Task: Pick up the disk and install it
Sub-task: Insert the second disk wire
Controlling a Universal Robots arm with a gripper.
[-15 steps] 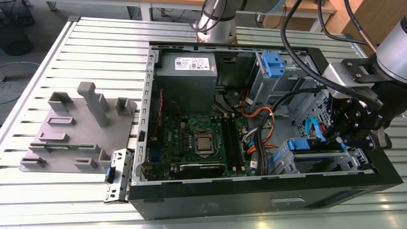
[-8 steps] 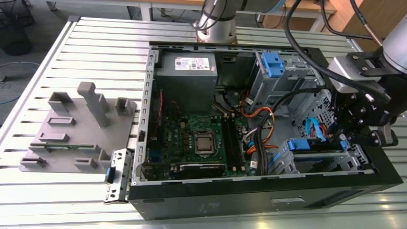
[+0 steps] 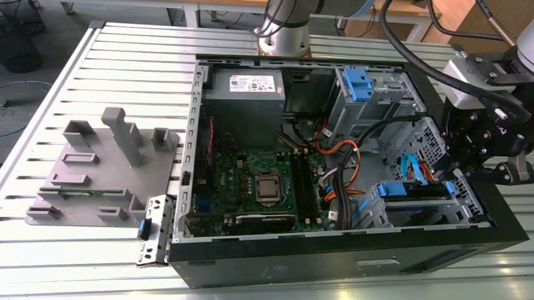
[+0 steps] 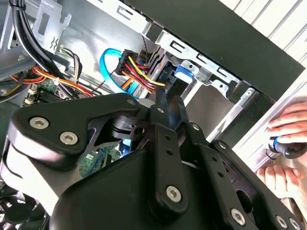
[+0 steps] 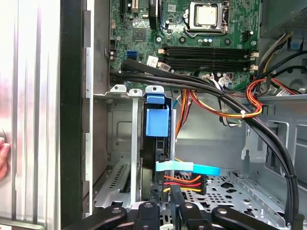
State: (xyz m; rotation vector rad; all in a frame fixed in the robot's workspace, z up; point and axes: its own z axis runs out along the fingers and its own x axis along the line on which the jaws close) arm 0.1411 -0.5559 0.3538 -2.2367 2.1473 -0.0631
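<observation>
I see the fingers [image 5: 169, 194] slightly apart at the cabled end of the disk [image 5: 157, 143], which stands on edge in its bay, long axis running up the first wrist view's centre.

You get bright, even light; the slatted table [image 3: 125, 69] glares around the computer case [image 3: 351, 250], whose interior lies shadowed. The gripper [image 4: 168, 103] blurs up close.

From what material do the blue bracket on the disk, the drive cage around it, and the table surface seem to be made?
The blue bracket looks like moulded plastic: uniform matte colour, rounded tab edges. The drive cage appears to be bare sheet metal, dull grey, with folded edges and punched slots. The table surface seems to be extruded aluminium: parallel grooved slats with a brushed silver sheen. The disk sits in the cage.
</observation>
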